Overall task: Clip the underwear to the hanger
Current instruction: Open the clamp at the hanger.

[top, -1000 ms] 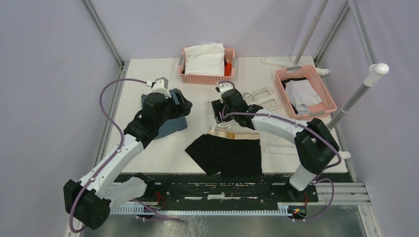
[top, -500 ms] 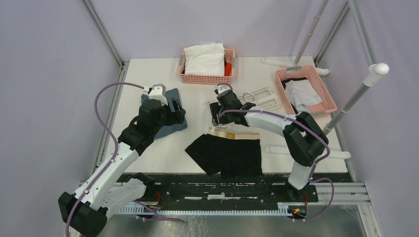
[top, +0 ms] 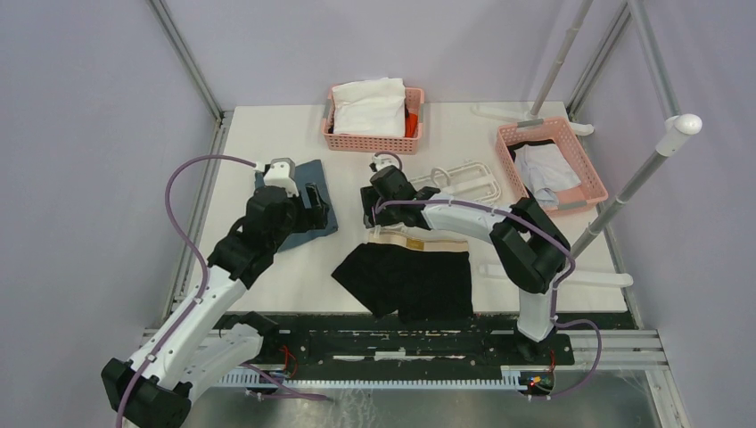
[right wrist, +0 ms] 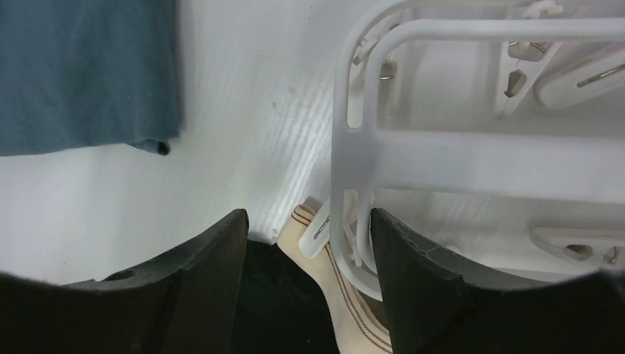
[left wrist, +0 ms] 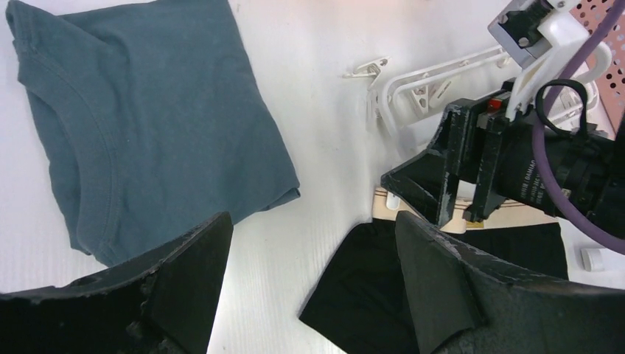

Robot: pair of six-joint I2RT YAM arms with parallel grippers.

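Observation:
The underwear point(top: 406, 281) lies flat near the table's front, its beige waistband point(top: 414, 241) at its far edge. The white hanger point(top: 459, 183) lies flat just beyond it. My right gripper point(top: 367, 214) is open over the waistband's left end. In the right wrist view my right gripper point(right wrist: 309, 251) has the hanger's corner point(right wrist: 346, 147), a small clip point(right wrist: 318, 228) and the waistband point(right wrist: 346, 310) between its jaws. My left gripper point(top: 312, 198) is open and empty above the blue-grey cloth. In the left wrist view my left gripper point(left wrist: 309, 295) frames the underwear's left leg point(left wrist: 368, 295).
A folded blue-grey cloth point(left wrist: 147, 125) lies at the left. A pink basket point(top: 373, 116) with a white garment stands at the back. A second pink basket point(top: 550, 165) stands at the right beside a slanted metal pole point(top: 642, 174). A white bar point(top: 553, 272) lies at the right front.
My right gripper has moved left along the hanger to the waistband's left end. My left arm has drawn back and left over the blue-grey cloth.

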